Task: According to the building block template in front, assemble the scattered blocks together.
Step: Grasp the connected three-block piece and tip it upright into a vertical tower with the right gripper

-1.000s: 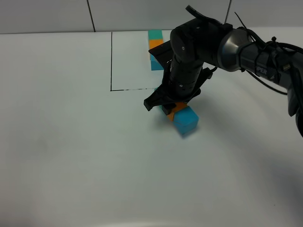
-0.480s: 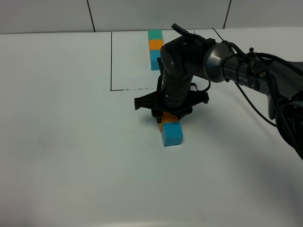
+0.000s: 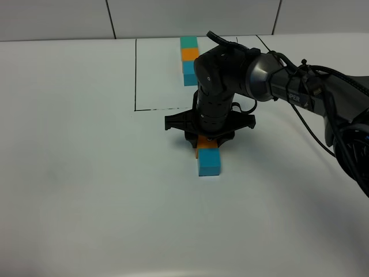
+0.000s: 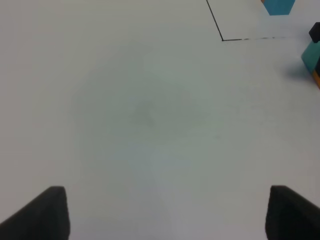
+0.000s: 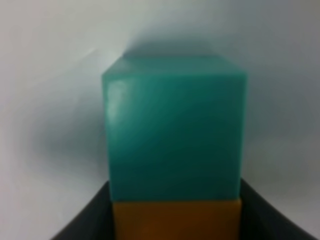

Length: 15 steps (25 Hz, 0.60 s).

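A: Table [image 3: 86, 173] surface is white and matte; it carries every item. Report the arms.

B: Right arm [image 3: 300, 92] reaches across from the right side and points down just in front of the outline's near edge. Right gripper [image 3: 208, 143] sits low over the scattered blocks [image 3: 208, 158]. In the right wrist view the jaws are closed on the orange block [image 5: 176, 219], one black jaw at each side of it. Left gripper [image 4: 165, 212] hangs over bare table, fingers wide apart, nothing between them.

A: Report the building block template [image 3: 187, 60].

B: It lies at the far side of the table: a thin black-line rectangle [image 3: 136, 75] framing a joined column, teal-green farthest, orange in the middle, blue nearest. The arm hides part of the outline's near edge.

A: Locate the loose cubes.

B: Blue block [image 3: 209, 162] rests on the table, nearest the camera, touching the orange block behind it. Teal-green block [image 5: 174, 127] touches the orange block's far face; in the high view the gripper covers it. The left wrist view shows its edge [image 4: 312, 56] beside the outline's corner. The three form one straight row, roughly in line with the template column.
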Each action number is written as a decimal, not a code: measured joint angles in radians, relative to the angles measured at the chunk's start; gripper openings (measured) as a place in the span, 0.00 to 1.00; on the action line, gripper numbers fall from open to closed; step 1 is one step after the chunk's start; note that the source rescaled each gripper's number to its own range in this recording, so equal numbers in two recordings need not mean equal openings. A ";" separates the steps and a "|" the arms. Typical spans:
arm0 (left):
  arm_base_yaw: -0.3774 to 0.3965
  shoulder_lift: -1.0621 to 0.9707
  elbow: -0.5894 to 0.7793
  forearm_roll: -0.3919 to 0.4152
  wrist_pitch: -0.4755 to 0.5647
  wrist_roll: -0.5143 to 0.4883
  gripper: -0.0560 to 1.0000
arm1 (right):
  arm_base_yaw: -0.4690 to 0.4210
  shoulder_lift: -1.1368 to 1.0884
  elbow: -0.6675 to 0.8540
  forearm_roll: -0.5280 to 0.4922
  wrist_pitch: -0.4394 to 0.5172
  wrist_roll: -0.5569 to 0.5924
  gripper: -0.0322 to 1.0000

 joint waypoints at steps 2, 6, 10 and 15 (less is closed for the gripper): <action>0.000 0.000 0.000 0.000 0.000 0.000 0.78 | 0.000 0.004 -0.004 -0.001 0.005 0.001 0.06; 0.000 0.000 0.000 0.000 0.000 0.000 0.78 | 0.000 0.005 -0.005 -0.001 0.008 -0.005 0.06; 0.000 0.000 0.000 0.000 0.000 0.001 0.78 | 0.000 0.006 -0.005 -0.009 0.010 -0.028 0.11; 0.000 0.000 0.000 0.000 0.000 0.001 0.78 | 0.000 0.016 -0.005 -0.024 0.026 -0.042 0.61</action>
